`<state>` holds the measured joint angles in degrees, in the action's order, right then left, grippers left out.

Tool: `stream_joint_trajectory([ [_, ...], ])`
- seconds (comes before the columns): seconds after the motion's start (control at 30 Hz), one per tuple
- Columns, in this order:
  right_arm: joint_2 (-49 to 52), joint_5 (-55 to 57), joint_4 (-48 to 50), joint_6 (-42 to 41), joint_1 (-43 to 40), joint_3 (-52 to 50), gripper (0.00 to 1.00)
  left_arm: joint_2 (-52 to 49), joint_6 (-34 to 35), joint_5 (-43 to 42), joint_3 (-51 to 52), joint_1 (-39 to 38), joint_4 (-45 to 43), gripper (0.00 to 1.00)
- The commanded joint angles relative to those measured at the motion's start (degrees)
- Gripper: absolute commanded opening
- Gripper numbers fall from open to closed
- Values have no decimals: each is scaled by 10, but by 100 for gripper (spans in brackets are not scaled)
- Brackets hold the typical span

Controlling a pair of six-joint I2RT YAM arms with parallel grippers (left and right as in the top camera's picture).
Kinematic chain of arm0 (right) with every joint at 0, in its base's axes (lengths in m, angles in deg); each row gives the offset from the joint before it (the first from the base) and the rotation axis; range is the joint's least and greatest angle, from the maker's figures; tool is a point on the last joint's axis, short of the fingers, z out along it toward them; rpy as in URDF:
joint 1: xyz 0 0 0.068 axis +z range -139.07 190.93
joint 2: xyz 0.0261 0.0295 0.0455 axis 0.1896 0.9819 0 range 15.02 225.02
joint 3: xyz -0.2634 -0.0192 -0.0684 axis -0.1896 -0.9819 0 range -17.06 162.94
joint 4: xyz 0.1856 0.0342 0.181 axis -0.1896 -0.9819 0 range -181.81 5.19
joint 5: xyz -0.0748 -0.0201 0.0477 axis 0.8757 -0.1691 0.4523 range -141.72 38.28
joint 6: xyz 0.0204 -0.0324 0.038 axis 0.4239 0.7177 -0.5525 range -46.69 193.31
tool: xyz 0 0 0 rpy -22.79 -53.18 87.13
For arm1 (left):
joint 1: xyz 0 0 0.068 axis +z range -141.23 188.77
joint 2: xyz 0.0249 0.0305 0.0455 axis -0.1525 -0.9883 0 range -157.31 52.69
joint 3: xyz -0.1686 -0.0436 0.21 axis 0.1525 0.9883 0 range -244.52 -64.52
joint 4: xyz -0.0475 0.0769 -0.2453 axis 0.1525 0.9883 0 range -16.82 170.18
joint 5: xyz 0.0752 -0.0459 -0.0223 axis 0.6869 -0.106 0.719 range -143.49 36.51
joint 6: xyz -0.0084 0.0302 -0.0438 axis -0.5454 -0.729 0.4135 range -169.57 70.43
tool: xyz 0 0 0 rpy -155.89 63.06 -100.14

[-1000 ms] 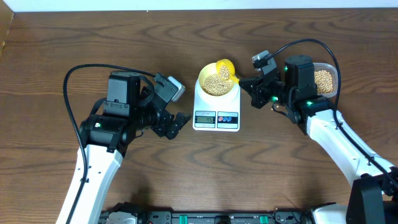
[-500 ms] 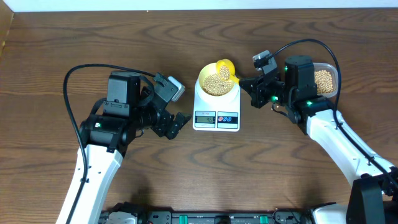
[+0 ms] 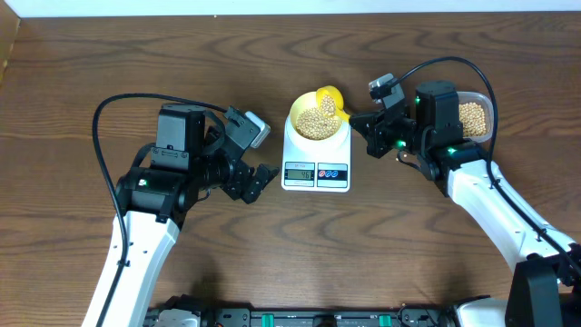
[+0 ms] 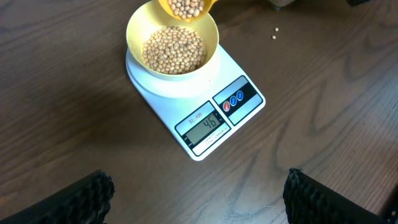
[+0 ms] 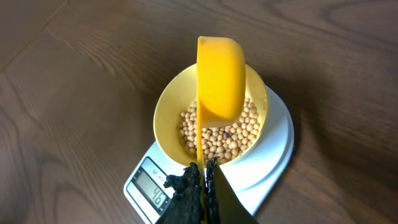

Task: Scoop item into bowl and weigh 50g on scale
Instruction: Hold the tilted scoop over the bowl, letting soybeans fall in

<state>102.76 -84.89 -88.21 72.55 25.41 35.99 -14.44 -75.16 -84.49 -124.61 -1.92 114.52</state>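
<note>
Tan beans (image 4: 174, 48), yellow bowl (image 4: 137, 28) and scoop (image 5: 221, 74), white scale (image 4: 168, 102) (grey display (image 4: 210, 126)) — woodgrain table (image 4: 62, 124).

Scale (image 4: 180, 102), LCD display (image 4: 208, 126): reads 46. Small printed label (image 4: 196, 116) just above the display: too fine to read. Three coloured buttons (image 4: 235, 99) right of the display: symbols illegible.

Yellow scoop (image 5: 221, 74) tipped sideways; clear tub (image 3: 491, 113) on table (image 3: 91, 54).
</note>
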Motion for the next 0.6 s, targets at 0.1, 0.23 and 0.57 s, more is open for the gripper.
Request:
stream_joint_trajectory([
  [0.1, 3, 3, 2, 43, 2, 1, 1, -2, -7, -5, 3, -1, -1, 89],
  [0.23, 3, 3, 2, 47, 2, 1, 1, -2, -7, -5, 3, -1, -1, 89],
  [0.57, 3, 3, 2, 48, 2, 1, 1, -2, -7, -5, 3, -1, -1, 89],
])
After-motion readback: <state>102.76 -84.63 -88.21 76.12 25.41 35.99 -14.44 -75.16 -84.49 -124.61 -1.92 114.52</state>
